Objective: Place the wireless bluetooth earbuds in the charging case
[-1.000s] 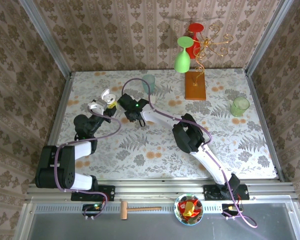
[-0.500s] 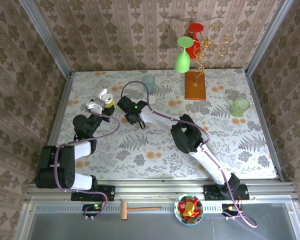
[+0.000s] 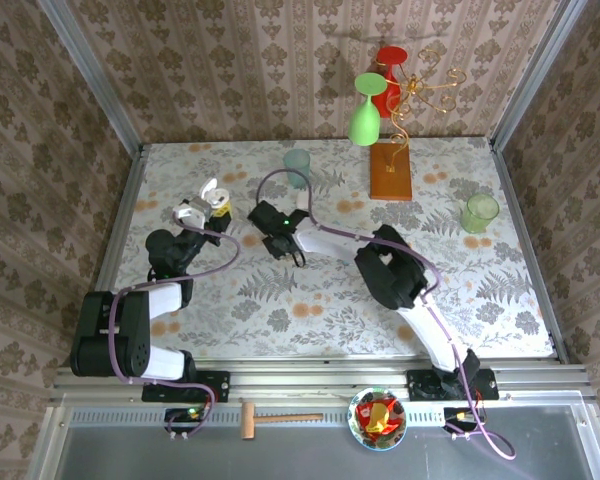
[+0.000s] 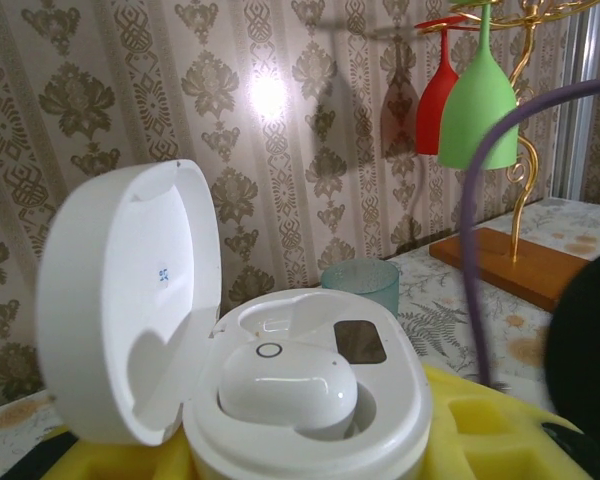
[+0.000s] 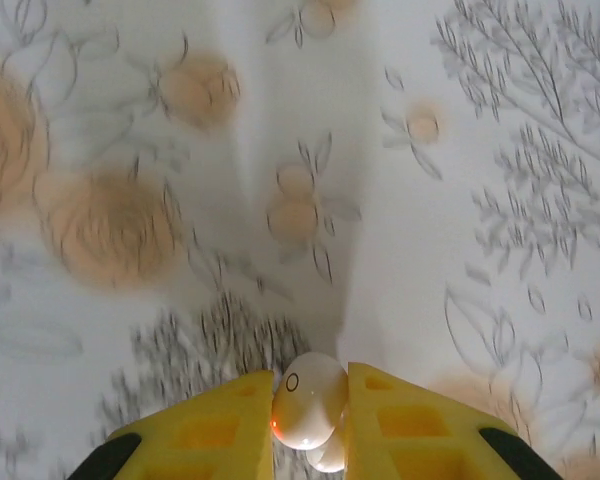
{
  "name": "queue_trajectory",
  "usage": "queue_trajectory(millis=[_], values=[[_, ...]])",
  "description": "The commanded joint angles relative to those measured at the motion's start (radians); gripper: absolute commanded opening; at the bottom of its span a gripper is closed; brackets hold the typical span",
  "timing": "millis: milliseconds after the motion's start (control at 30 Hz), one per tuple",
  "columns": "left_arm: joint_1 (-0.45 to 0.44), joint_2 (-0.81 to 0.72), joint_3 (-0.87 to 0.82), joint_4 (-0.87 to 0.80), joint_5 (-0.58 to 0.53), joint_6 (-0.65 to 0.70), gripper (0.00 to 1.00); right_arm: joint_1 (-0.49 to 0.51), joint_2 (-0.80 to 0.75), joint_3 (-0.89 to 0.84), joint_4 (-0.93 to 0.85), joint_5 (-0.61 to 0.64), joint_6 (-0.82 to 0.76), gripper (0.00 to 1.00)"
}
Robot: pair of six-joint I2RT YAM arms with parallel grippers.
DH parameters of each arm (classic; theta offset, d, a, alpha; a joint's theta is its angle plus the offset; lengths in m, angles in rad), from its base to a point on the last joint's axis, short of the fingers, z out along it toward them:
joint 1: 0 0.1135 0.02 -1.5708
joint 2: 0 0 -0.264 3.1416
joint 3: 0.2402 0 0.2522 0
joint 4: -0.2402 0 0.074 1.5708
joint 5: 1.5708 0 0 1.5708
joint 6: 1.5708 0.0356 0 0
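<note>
The white charging case (image 4: 315,415) is held in my left gripper (image 4: 310,455), which is shut on it, its yellow fingers (image 4: 505,430) on either side. Its round lid (image 4: 130,300) stands open to the left. One white earbud (image 4: 285,385) sits in the near slot, and the slot behind it (image 4: 280,312) is bare. In the top view the case (image 3: 204,203) is at the left of the table. My right gripper (image 5: 310,420) is shut on a second white earbud (image 5: 308,398), above the tablecloth and to the right of the case (image 3: 285,243).
A teal cup (image 3: 297,163) stands behind the right gripper. A wooden stand (image 3: 391,172) at the back holds a green wine glass (image 3: 364,115) and a red one (image 3: 388,75). A green tumbler (image 3: 479,212) sits at the right.
My right gripper has drawn away from the case, moving right and toward the near side with the earbud in it. The left gripper and case have barely shifted.
</note>
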Motion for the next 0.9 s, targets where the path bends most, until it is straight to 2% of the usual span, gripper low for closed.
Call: queue_trajectory(millis=[0, 233, 433, 567, 633, 767, 867], values=[[0.003, 0.009, 0.002, 0.034, 0.041, -0.019, 0.24, -0.002, -0.189, -0.198, 0.127, -0.068, 0.029, 0.20], [-0.041, 0.014, 0.014, 0.037, 0.100, 0.004, 0.24, -0.006, -0.408, -0.543, 0.111, -0.103, 0.056, 0.20], [-0.093, 0.017, 0.020, 0.034, 0.164, 0.031, 0.24, -0.005, -0.458, -0.666, 0.066, -0.073, 0.076, 0.21], [-0.101, 0.016, 0.020, 0.033, 0.170, 0.029, 0.24, -0.005, -0.457, -0.696, 0.040, -0.070, 0.098, 0.22], [-0.103, 0.017, 0.023, 0.032, 0.173, 0.031, 0.24, 0.000, -0.457, -0.682, 0.000, -0.049, 0.104, 0.25], [-0.102, 0.017, 0.018, 0.033, 0.169, 0.038, 0.24, 0.019, -0.445, -0.604, -0.115, 0.045, 0.132, 0.34], [-0.100, 0.012, 0.012, 0.032, 0.152, 0.047, 0.24, 0.051, -0.430, -0.538, -0.202, 0.126, 0.178, 0.37]])
